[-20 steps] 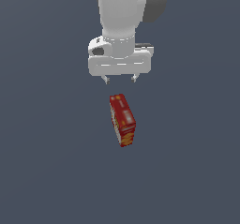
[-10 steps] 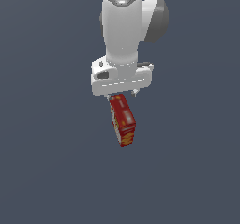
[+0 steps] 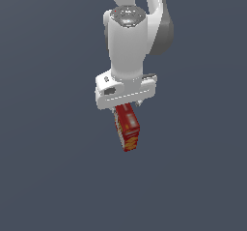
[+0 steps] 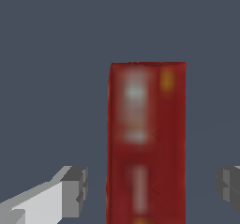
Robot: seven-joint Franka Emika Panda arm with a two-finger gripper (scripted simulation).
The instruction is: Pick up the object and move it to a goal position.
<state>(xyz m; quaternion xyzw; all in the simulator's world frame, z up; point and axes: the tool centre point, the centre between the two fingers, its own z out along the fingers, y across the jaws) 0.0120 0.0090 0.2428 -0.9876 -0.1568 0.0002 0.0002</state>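
Observation:
The object [image 3: 128,130] is a small red carton with yellow-orange pictures, lying on the dark grey floor [image 3: 53,167] in the exterior view. The white gripper [image 3: 127,106] is directly over its far end, and the hand hides that end. In the wrist view the object [image 4: 147,143] stands between the two fingers. The grey fingertip [image 4: 76,190] on one side and the other fingertip [image 4: 228,184] each keep a gap from the carton's sides. The gripper [image 4: 152,188] is open and straddles the carton without touching it.
The plain dark grey floor [image 4: 51,54] stretches all around the carton. The white arm [image 3: 128,46] rises above the gripper. No other objects show.
The arm has come down toward the carton over the last second. The hand now covers the carton's upper end. The carton itself has not moved.

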